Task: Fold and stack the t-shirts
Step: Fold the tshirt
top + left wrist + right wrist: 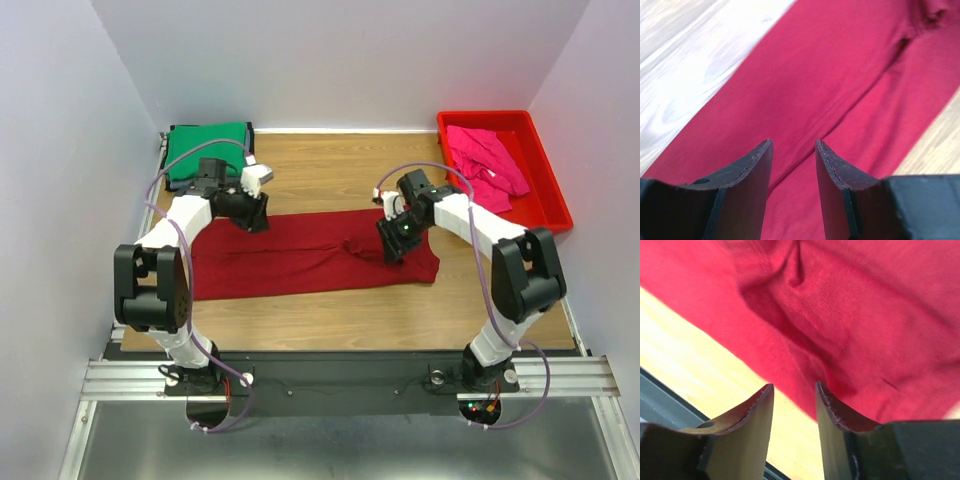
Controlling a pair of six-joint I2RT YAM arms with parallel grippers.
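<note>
The maroon t-shirt lies as a long folded strip across the middle of the wooden table. My left gripper hovers over its far left edge, open and empty; the maroon cloth fills the left wrist view. My right gripper is open and empty over the strip's right part, near a crease; the cloth shows in the right wrist view beside bare wood. A folded green t-shirt lies on a dark cloth at the back left. The pink t-shirt lies crumpled in the tray.
The red plastic tray stands at the back right corner. White walls close in the table on three sides. The table's near edge meets a black rail by the arm bases.
</note>
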